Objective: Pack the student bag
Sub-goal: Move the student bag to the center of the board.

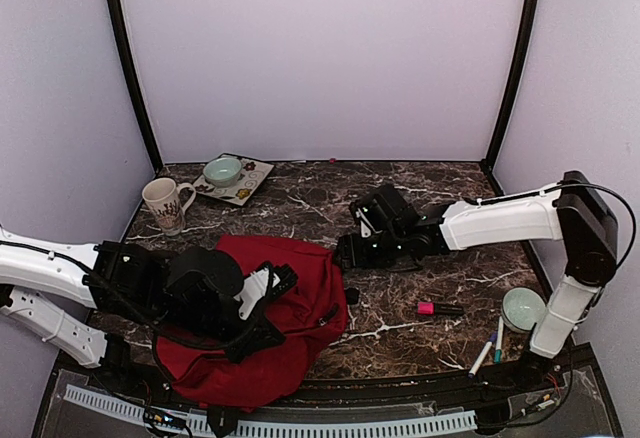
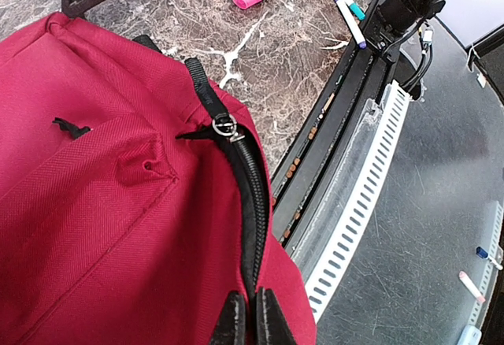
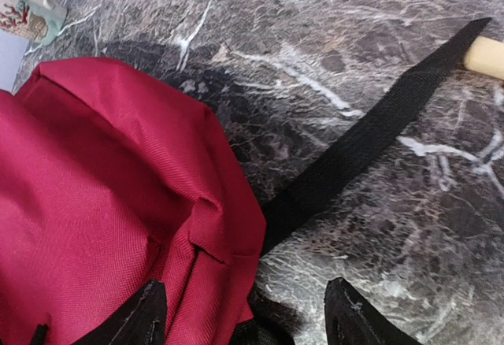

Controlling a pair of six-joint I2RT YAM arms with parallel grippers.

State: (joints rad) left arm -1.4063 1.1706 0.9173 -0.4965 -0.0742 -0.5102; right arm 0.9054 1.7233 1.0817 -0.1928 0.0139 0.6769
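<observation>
Behind the bag stood a mug and a patterned tray bearing a pale green bowl. To the bag's right lay a pink highlighter, then pens and a second bowl. The left gripper sat over the bag's left half, fingers nearly together, apparently pinching the black zipper edge. The right gripper gaped wide at the bag's far right corner, where a flat black strap trailed away. The bag slumped on a dark, white-veined marble table, with lilac walls behind. Its red cloth showed a fine twill.
</observation>
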